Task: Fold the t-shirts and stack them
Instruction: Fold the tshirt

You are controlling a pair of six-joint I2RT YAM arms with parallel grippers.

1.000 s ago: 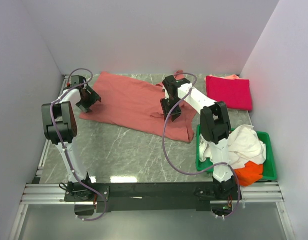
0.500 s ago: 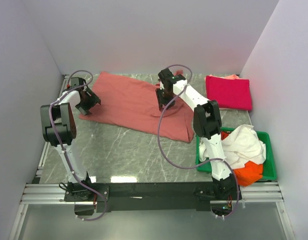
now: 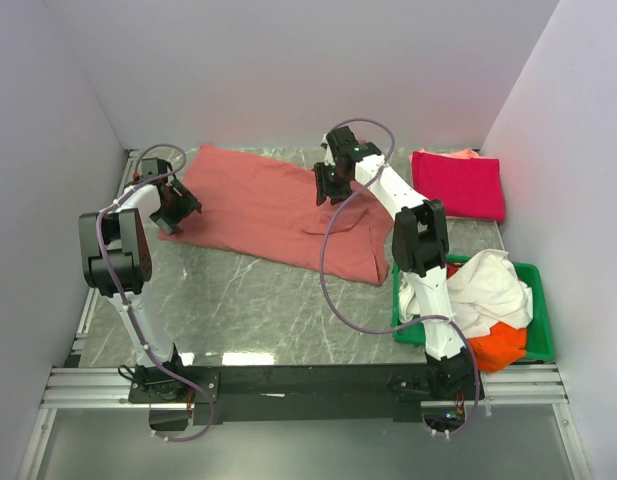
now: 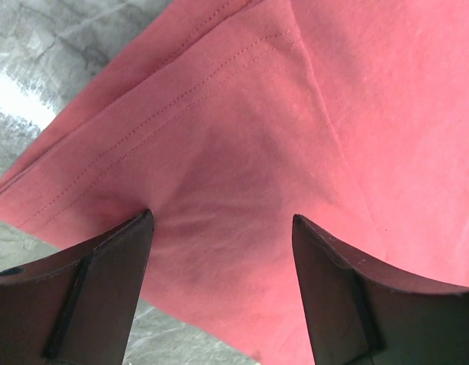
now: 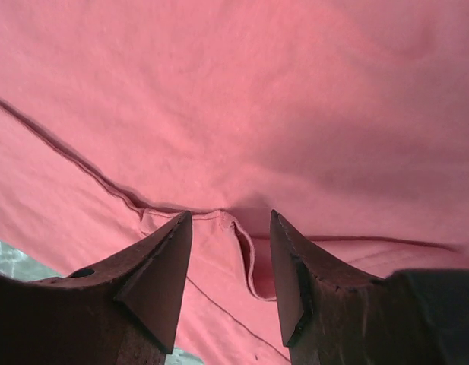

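A large salmon-red t-shirt (image 3: 258,205) lies spread flat across the far half of the table. My left gripper (image 3: 170,218) hovers open over its near left corner. In the left wrist view the hem (image 4: 181,99) shows between the wide-apart fingers, with the left gripper (image 4: 220,220) holding nothing. My right gripper (image 3: 326,192) is open over the shirt's right part. In the right wrist view the right gripper (image 5: 229,217) straddles a small curled fold of seam (image 5: 245,251) without pinching it. A crimson-pink t-shirt (image 3: 458,185) lies folded at the far right.
A green tray (image 3: 540,320) at the near right holds a crumpled white t-shirt (image 3: 488,290) over an orange one (image 3: 498,345). Grey marble tabletop (image 3: 248,300) shows in front of the salmon shirt. White walls close in the far side and both flanks.
My right arm has swung toward the far side, from the shirt's near right area up to its upper right part. The left gripper has barely shifted.
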